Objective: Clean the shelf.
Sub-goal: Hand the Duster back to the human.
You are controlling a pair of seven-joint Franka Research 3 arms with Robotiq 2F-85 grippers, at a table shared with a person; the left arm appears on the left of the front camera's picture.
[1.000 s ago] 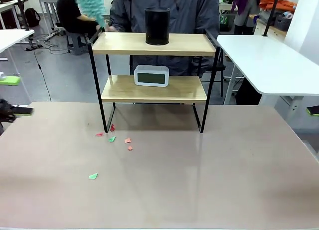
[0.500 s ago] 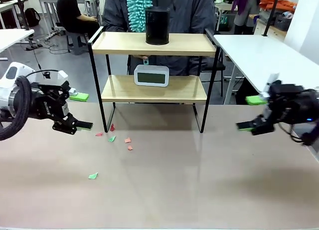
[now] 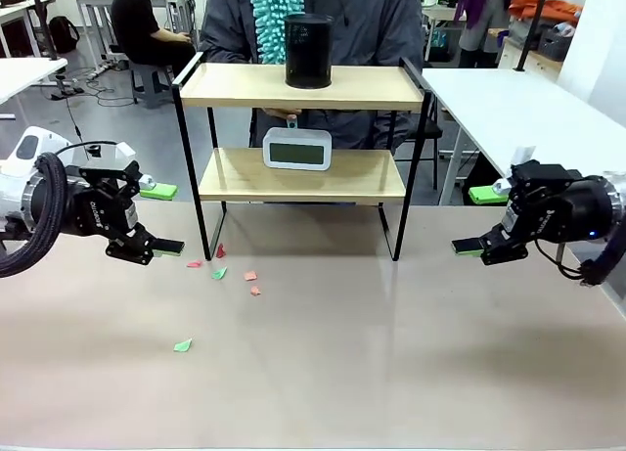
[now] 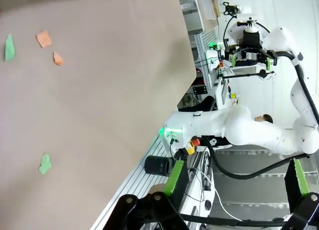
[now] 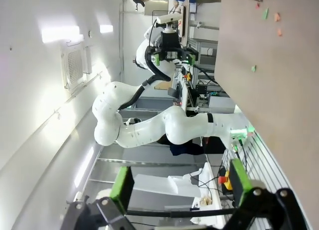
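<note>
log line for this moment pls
left gripper open, empty | right gripper open, empty | shelf holds black cylinder, clock | paper scraps on table

Person cut off at top edge (torso behind shelf)
</note>
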